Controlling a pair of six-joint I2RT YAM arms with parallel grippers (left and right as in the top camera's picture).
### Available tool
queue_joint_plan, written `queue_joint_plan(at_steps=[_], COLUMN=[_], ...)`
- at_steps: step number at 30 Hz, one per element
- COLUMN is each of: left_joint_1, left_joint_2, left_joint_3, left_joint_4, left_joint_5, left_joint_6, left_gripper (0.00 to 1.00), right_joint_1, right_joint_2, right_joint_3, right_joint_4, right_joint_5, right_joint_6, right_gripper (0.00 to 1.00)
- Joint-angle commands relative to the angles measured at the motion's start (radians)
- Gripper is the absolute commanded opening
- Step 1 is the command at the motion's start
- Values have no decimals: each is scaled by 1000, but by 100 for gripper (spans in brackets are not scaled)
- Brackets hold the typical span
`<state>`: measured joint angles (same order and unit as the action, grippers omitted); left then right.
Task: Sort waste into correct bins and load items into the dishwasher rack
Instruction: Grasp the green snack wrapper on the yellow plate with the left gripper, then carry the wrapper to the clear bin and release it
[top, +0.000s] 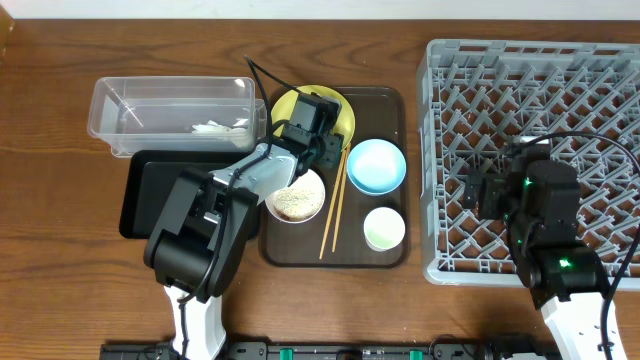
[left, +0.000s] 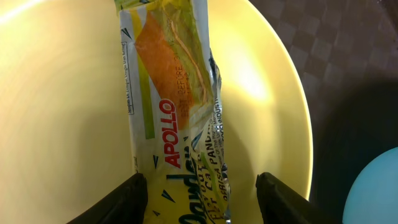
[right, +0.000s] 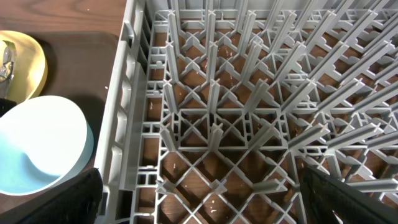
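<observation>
To lift the wrapper (left: 174, 93) cleanly off the yellow plate (left: 62, 93), the left gripper (left: 200, 190) should drop straight down and pinch across the crinkled foil without scraping the plate. Its fingers are spread and hold nothing. The wrapper lies flat on the plate between them, closer to one finger. The right gripper (right: 199, 199) hangs spread and empty over the rack (right: 249, 93).

- From overhead, we look straight down on the whole table (top: 60, 300), with the serving tray (top: 385, 110) at centre and the dishwasher rack (top: 432, 120) at right.
- At the left wrist, we hang close over the yellow plate (left: 62, 124) and snack wrapper (left: 174, 93), facing down.
- At the right wrist, we look down at a slant, facing far, along the rack's left wall.
- All three views share the plate and the light blue bowl (right: 37, 149).
</observation>
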<state>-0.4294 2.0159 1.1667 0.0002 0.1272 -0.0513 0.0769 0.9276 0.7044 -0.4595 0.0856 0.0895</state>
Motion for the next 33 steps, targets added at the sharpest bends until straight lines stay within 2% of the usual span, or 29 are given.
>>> queue_joint_plan(at_steps=[1,8,12,15,18,19,27,33], left_joint_1=[2,2,2,2,2,2,6,43], left_joint_2=[6,6,6,6,6,5,-63,-215], left_joint_3=[-4,-4,-4,-4,-4,-4,-4,-4], left_joint_4=[-21,-48,-78,-77,-71,-69,-67,-76], left_joint_5=[-16,-16,-16,-16,-16,-16,-57,-69], left_joint_6=[-1,-1,-1,-1,-1,-1,-2,-12], left_gripper=[59,58,45,25,9,6,6,6], right_joint_1=[9,9,9,9,9,9,9,9], right_joint_2=[0,0,0,0,0,0,0,0], right_joint_3=[19,19,19,19,19,19,19,19], right_joint_4=[-2,-1,-1,-1,-1,-2,-1,-1], right_joint_5=[-1,0,-1,0,0,0,0,0], right_joint_6=[-16,-16,-16,-16,-16,-16,-16,-16], right_gripper=[99,99,99,99,99,99,99,99])
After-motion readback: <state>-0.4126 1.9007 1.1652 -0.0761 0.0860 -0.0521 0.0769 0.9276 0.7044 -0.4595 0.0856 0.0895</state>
